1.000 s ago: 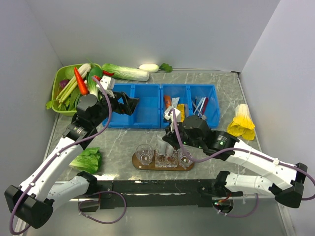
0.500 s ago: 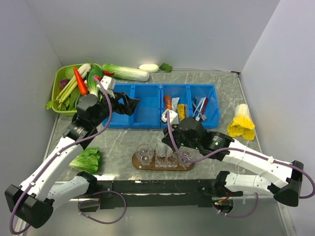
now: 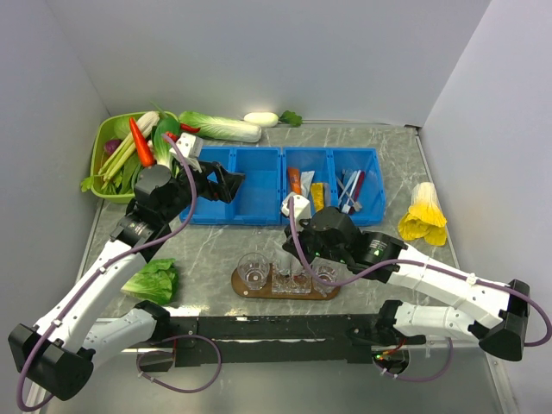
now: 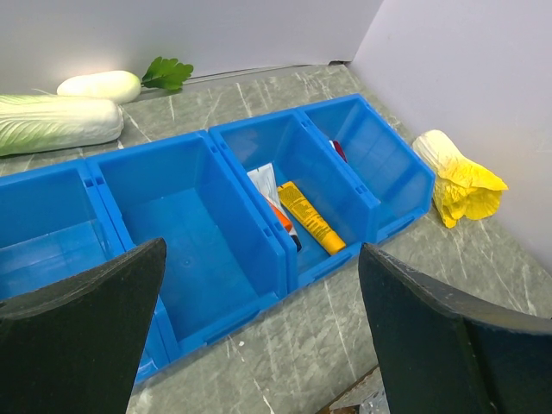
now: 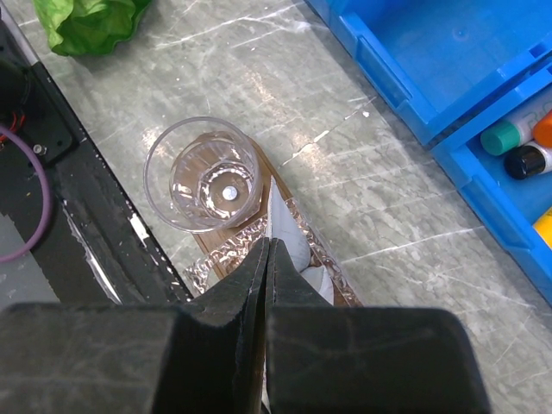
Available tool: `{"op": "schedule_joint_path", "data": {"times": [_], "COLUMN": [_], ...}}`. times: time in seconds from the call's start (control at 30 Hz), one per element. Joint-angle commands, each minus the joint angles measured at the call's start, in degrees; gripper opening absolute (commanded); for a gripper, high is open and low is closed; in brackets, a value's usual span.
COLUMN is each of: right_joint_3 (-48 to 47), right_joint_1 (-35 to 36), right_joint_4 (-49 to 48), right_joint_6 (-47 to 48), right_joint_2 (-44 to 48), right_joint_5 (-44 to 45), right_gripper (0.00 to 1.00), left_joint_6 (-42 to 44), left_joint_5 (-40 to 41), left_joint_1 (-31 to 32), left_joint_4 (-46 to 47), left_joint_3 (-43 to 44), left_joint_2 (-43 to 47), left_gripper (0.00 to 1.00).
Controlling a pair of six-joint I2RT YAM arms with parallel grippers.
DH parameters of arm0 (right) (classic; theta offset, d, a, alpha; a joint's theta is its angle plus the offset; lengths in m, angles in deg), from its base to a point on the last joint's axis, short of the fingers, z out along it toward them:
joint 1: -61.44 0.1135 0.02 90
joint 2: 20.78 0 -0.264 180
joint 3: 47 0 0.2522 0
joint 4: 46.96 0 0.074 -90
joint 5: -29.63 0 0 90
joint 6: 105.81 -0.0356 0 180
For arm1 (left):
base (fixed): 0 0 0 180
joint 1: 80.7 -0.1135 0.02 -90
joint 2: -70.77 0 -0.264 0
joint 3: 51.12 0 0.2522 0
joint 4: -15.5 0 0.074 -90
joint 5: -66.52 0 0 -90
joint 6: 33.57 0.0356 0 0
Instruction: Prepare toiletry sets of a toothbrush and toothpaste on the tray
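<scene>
My right gripper (image 5: 269, 243) is shut on the flat end of a white toothpaste (image 5: 291, 231) tube. The tube hangs down into a clear faceted cup (image 5: 323, 263) on the brown wooden tray (image 5: 207, 246). An empty round glass (image 5: 203, 172) stands beside it on the tray's left end. In the top view the right gripper (image 3: 298, 250) hovers over the tray (image 3: 332, 293). Toothbrushes (image 3: 352, 185) lie in the right-hand blue bin. My left gripper (image 4: 260, 285) is open and empty above the blue bins (image 4: 198, 216); the top view shows this gripper (image 3: 226, 183) there too.
The middle bin holds an orange tube (image 4: 310, 217) and a white tube (image 4: 266, 183). A green basket of vegetables (image 3: 102, 159) stands at the back left. A lettuce leaf (image 3: 153, 280) lies front left and a yellow cabbage (image 3: 424, 214) at the right. The black rail (image 3: 285, 328) runs along the near edge.
My right gripper has shifted slightly left and down over the tray with the toothpaste in it. The left arm has not moved.
</scene>
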Motion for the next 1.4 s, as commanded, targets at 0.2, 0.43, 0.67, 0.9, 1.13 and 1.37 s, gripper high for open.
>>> {"op": "schedule_joint_path", "data": {"times": [0.2, 0.43, 0.67, 0.9, 1.13, 1.37], "right_joint_3": [-0.7, -1.7, -2.0, -2.9, -5.2, -6.4], "right_joint_1": [0.7, 0.7, 0.8, 0.8, 0.2, -4.8], "right_joint_4": [-2.9, -2.3, -2.1, -2.5, -3.4, -3.7], "right_joint_6": [-0.5, -0.4, -0.3, -0.9, -0.6, 0.5], "right_joint_2": [1.0, 1.8, 2.7, 4.4, 6.0, 5.2], "right_joint_5": [1.7, 1.8, 1.8, 0.7, -0.4, -0.4], "right_gripper": [0.18, 0.32, 0.46, 0.75, 0.88, 0.89], "left_joint_6": [0.9, 0.9, 1.0, 1.0, 0.8, 0.3], "left_joint_5": [-1.3, -1.2, -1.2, -0.7, 2.1, 6.2], "left_joint_1": [-0.1, -0.1, -0.1, -0.1, -0.1, -0.2], "left_joint_4": [2.0, 2.0, 1.9, 2.1, 2.0, 1.6], "left_joint_3": [0.4, 0.5, 0.4, 0.2, -0.1, -0.1], "left_joint_2": [0.2, 0.2, 0.2, 0.6, 1.3, 0.2], "left_gripper": [0.97, 0.97, 0.97, 0.97, 0.97, 0.97]}}
